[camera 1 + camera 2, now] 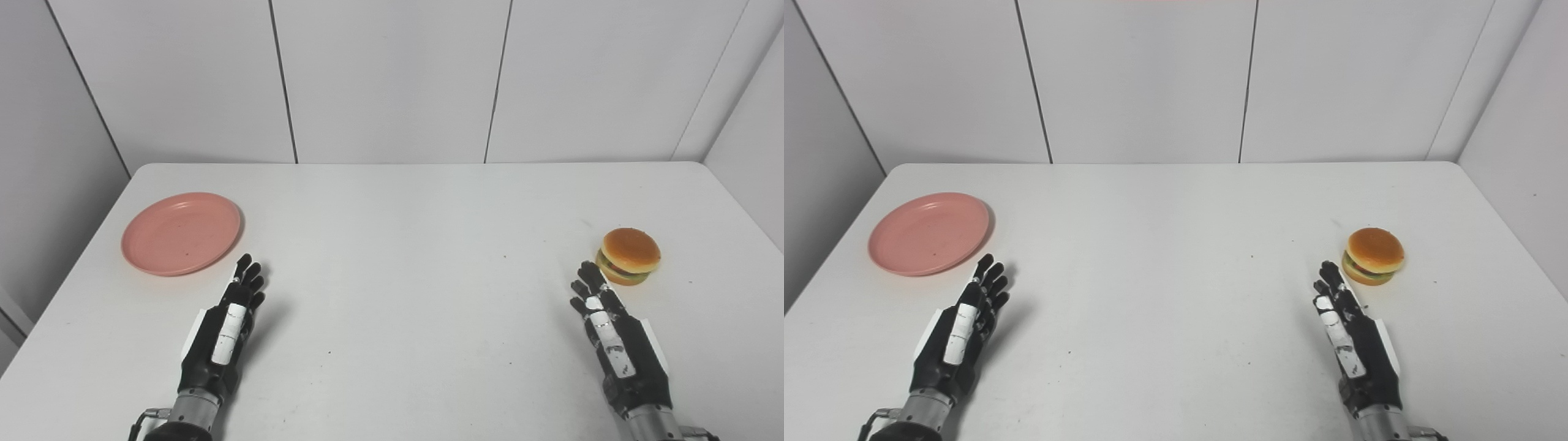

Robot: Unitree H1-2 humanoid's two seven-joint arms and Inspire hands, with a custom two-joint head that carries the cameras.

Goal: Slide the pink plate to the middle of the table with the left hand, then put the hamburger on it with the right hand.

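The pink plate [180, 233] lies flat at the table's [392, 245] far left; the hamburger [629, 256] sits upright (bun up) far right; left hand [229, 318] and right hand [606, 324] rest empty, fingers extended, just short of each.

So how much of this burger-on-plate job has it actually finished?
Nothing looks done. The round pink plastic plate sits at the table's far left, not the middle. The left hand is open just below it; the right hand is open beside the toy hamburger. Both steps remain.
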